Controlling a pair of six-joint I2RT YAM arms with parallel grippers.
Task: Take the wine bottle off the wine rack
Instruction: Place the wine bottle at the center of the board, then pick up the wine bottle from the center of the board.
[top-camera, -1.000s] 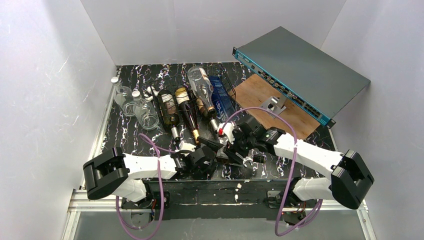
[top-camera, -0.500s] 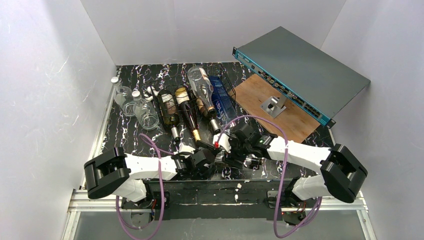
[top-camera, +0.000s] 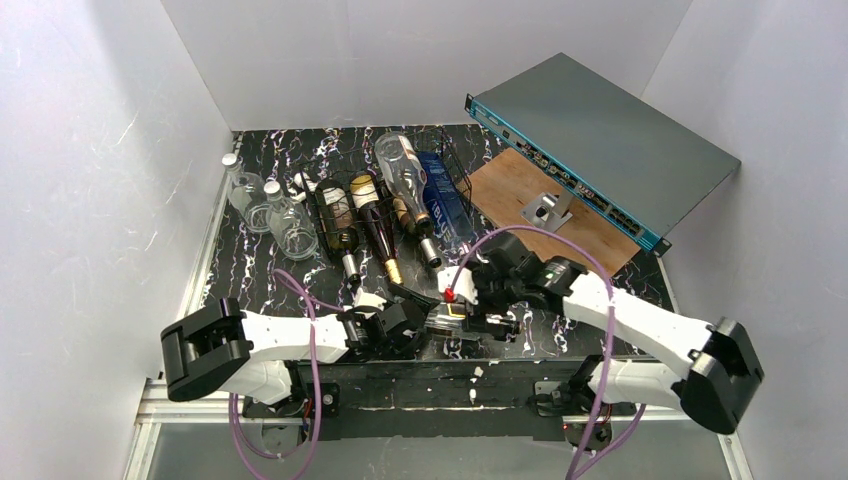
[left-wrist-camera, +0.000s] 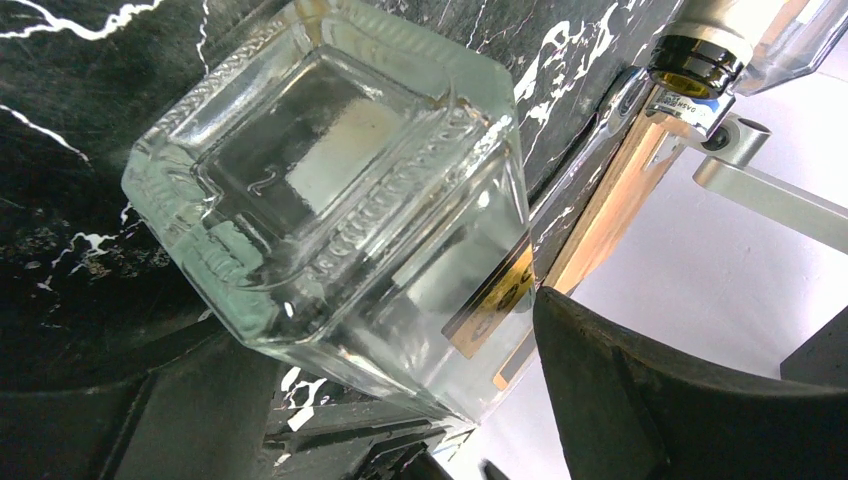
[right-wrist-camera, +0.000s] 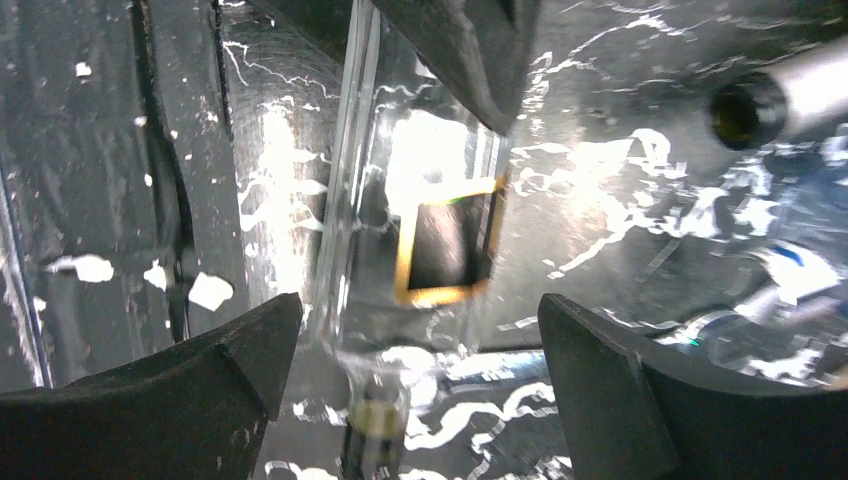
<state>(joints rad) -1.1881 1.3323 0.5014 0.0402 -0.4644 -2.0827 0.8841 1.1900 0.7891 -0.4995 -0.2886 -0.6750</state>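
We log two arms, left arm (top-camera: 285, 335) and right arm (top-camera: 640, 320): white shells, black joint housings. Purple cables (top-camera: 317, 350) loop along each. Red mark (top-camera: 450, 295) on right wrist. Fingers (right-wrist-camera: 690, 420) matte black, wedge-shaped.

At upper right of the frame I see a flat grey box (top-camera: 610, 135) alongside a wooden board (top-camera: 515, 190); clear jars (top-camera: 268, 212) stand upper left on the bench (top-camera: 250, 275).

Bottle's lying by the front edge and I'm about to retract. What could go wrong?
1. The clear square bottle lies near the table's front edge; a bump could slide it off.
2. The open right gripper straddles it, so a skewed retreat may drag it.
3. The left gripper's hold is unclear.
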